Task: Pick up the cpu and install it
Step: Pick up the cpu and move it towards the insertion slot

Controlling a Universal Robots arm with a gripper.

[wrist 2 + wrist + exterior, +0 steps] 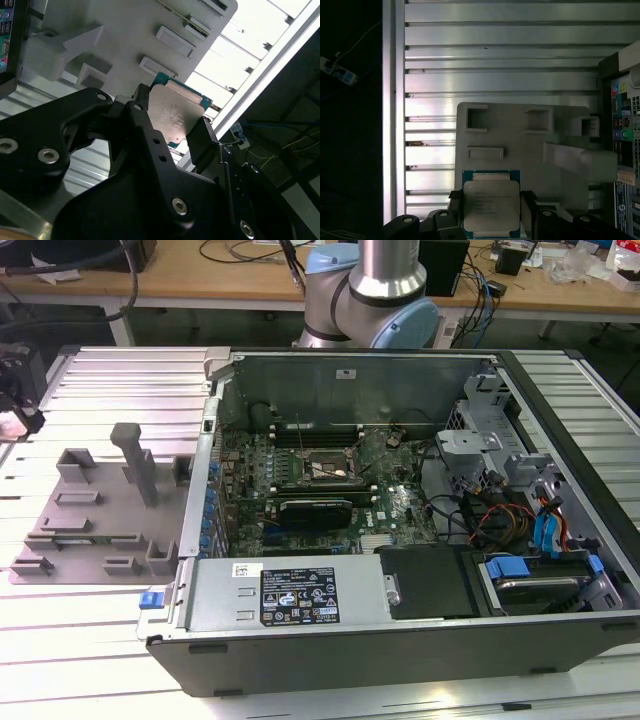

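The cpu, a flat square chip with a pale metal top and green edge, sits between the two black fingers of my gripper, which is shut on its sides. The second wrist view shows the same cpu held in the gripper, tilted in the picture. Below it, at some distance, lie the grey plastic fixture and the ribbed aluminium table. In the exterior view the dark motherboard socket lies inside the open computer case.
The grey fixture with upright blocks lies on the table at the exterior view's left, beside the case. A dark part of the arm's end shows at the left edge. The arm's base stands behind the case.
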